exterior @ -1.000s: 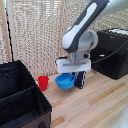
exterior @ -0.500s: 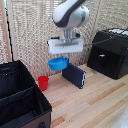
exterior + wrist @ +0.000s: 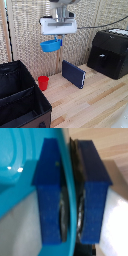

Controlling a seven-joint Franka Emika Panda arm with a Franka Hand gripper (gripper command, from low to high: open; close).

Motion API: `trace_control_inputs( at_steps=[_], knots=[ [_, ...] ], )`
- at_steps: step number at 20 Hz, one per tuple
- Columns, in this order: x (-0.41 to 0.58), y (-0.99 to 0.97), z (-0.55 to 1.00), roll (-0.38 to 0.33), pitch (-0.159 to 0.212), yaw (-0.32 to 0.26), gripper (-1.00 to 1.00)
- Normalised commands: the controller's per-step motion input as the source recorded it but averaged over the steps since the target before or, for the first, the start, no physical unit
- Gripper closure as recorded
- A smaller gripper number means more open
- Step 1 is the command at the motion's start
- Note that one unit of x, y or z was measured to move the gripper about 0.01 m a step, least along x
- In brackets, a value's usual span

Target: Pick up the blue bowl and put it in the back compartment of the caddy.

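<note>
Claw clenched on the rim of the blue bowl: you have the smooth, shallow, bright-blue plastic dish held high in the air, clear of the desk, hanging tilted beneath the arm's white wrist block against the woven, straw-coloured screen behind.

In the wrist view the two blocky blue pads press on either side of the thin, curved bowl wall, with the glossy cyan inside of the bowl catching a point of light.

Seen from the exterior view, the caddy sits at about 7 o'clock from the bowl, a large black soft-sided fabric box with an inner partition splitting it into two sections. The small red cup stands upright on the pale wood-plank desk just beside the caddy's wall, at 6 o'clock from the bowl. A dark navy flat slab stands on its long edge at 4 o'clock, and the hard black box-shaped appliance rests well apart at 3 o'clock.
</note>
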Motion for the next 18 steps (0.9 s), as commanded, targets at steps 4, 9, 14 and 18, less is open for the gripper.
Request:
trace_control_inputs(
  at_steps=[4, 9, 14, 18],
  knots=[
    [0.434, 0.61, 0.38, -0.057, -0.137, 0.000, 1.00],
    [0.281, 0.72, 0.33, -0.033, -0.156, -0.006, 1.00],
    [0.070, 0.85, 0.31, -0.001, -0.131, -0.008, 1.00],
    [-0.029, 0.94, 0.26, -0.008, -0.063, -0.002, 1.00]
  ],
)
